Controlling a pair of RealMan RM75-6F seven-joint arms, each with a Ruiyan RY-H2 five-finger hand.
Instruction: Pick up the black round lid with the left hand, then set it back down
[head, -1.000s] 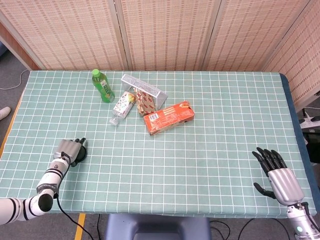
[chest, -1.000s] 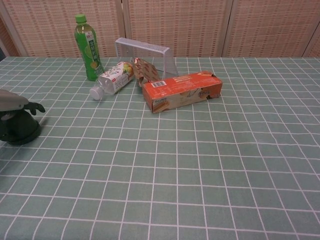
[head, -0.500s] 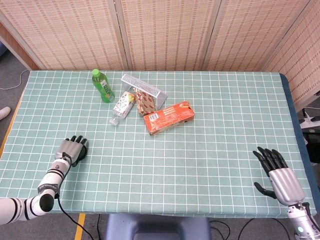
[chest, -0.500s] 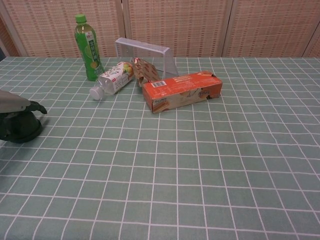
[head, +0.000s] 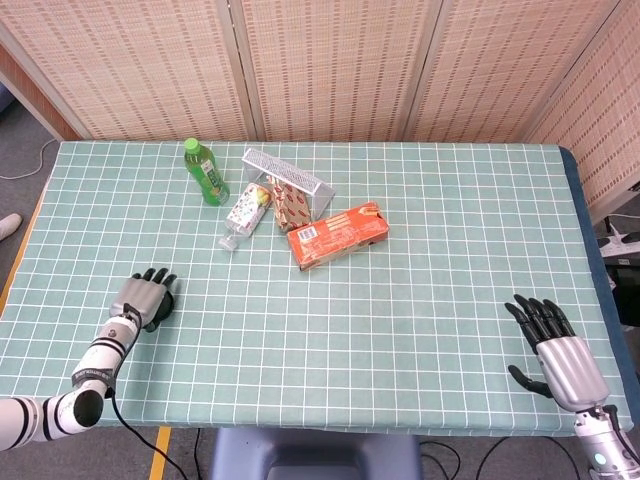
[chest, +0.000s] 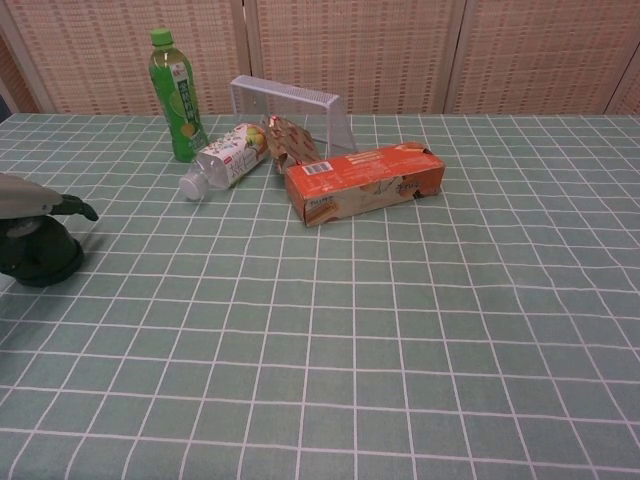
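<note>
The black round lid (chest: 40, 259) sits flat on the checked tablecloth at the near left. My left hand (chest: 36, 198) hovers just above it, fingers stretched out and apart, holding nothing. From the head view the left hand (head: 144, 297) covers most of the lid (head: 164, 310), of which only a dark edge shows. My right hand (head: 556, 347) hovers at the near right corner of the table with its fingers spread and nothing in it; the chest view does not show it.
At the back left stand a green bottle (head: 205, 172), a clear bottle lying on its side (head: 245, 212), a white mesh rack (head: 291, 178), a snack packet (head: 291, 208) and an orange box (head: 338, 234). The table's left edge is well away from the lid.
The left hand's fingers, already open a second ago, have straightened a little more. The lid stays on the table. The right hand has not moved.
</note>
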